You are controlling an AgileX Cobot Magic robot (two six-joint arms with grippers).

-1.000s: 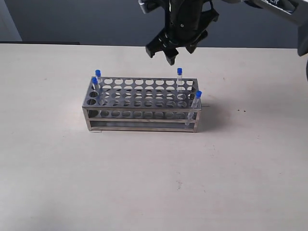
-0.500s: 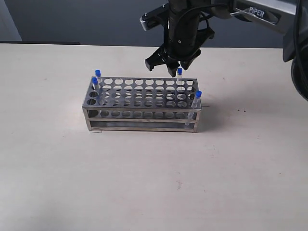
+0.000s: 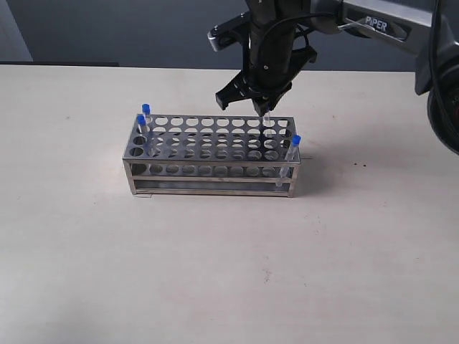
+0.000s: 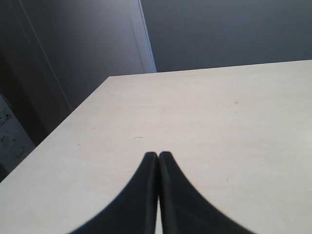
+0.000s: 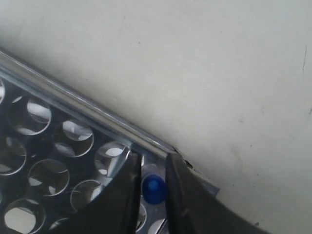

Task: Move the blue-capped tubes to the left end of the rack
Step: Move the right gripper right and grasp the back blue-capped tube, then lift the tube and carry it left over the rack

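beige table [image 3: 215, 272]: rack [image 3: 208, 170] holds four blue-capped tubes [image 3: 295, 141]; right jaws grip one cap [image 5: 153, 188], left jaws closed.

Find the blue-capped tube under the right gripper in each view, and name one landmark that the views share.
Exterior view: the tube stands in the back row of the rack, near its right end, with its cap hidden by the right gripper.
Left wrist view: not in it.
Right wrist view: its blue cap shows between the gripper's fingers.
Shared landmark: the rack's back right corner.
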